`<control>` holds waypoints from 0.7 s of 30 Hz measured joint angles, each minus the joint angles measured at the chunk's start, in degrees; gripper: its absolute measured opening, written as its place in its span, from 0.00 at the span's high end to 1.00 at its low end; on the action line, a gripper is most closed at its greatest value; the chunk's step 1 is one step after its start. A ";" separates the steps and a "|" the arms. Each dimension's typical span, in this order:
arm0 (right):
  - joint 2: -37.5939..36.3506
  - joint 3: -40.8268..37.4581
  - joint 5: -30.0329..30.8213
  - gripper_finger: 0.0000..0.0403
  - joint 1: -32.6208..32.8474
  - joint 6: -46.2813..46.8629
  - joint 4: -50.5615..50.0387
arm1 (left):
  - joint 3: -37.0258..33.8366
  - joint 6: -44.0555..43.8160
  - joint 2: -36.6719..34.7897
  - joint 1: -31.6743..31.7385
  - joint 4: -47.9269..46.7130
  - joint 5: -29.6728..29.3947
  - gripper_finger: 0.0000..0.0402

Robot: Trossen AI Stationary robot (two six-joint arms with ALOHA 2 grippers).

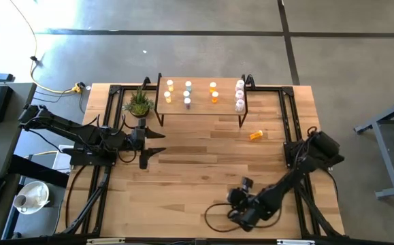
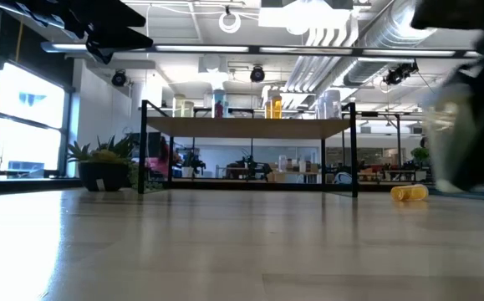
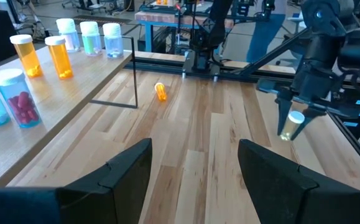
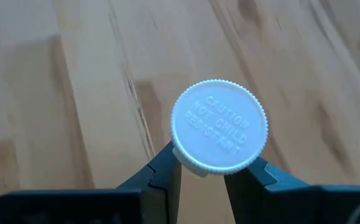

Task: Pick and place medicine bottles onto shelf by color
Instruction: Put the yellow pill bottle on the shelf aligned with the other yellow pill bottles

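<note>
The shelf (image 1: 200, 112) stands at the table's far middle on thin black legs. Several medicine bottles (image 1: 187, 94) stand on it in columns: yellow, pale blue, orange and pinkish-white. An orange bottle (image 1: 256, 135) lies on its side on the table, right of the shelf; the left wrist view shows it too (image 3: 160, 91). My right gripper (image 1: 237, 203) is near the table's front edge, shut on a white-capped bottle (image 3: 290, 126) with a yellowish body. My left gripper (image 1: 149, 145) waits open at the table's left, holding nothing. My right gripper pinches the bottle between its two fingers (image 4: 167, 171) at or just under the white cap (image 4: 219, 126); the cap hides the exact spot. The fingers slant down from above. The bottle hangs below them, cap up and a little tilted, clear of the table.
A small green potted plant (image 1: 139, 103) stands left of the shelf. Black frame rails (image 1: 288, 116) run along the table's sides. A dark cable loop (image 1: 214, 212) lies near the front edge. Bare wood lies between the shelf and the front edge.
</note>
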 joint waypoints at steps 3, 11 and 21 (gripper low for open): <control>0.00 2.44 -1.66 0.78 -3.03 -6.42 0.33 | 0.00 0.01 -0.01 0.00 -0.01 0.15 0.43; 0.00 9.41 -4.36 0.78 -10.14 -22.64 0.62 | 0.00 0.04 0.00 -0.02 -0.01 3.15 0.43; 0.00 14.84 -4.78 0.78 -17.55 -33.36 1.69 | 0.00 1.98 1.93 -0.02 -0.06 3.17 0.43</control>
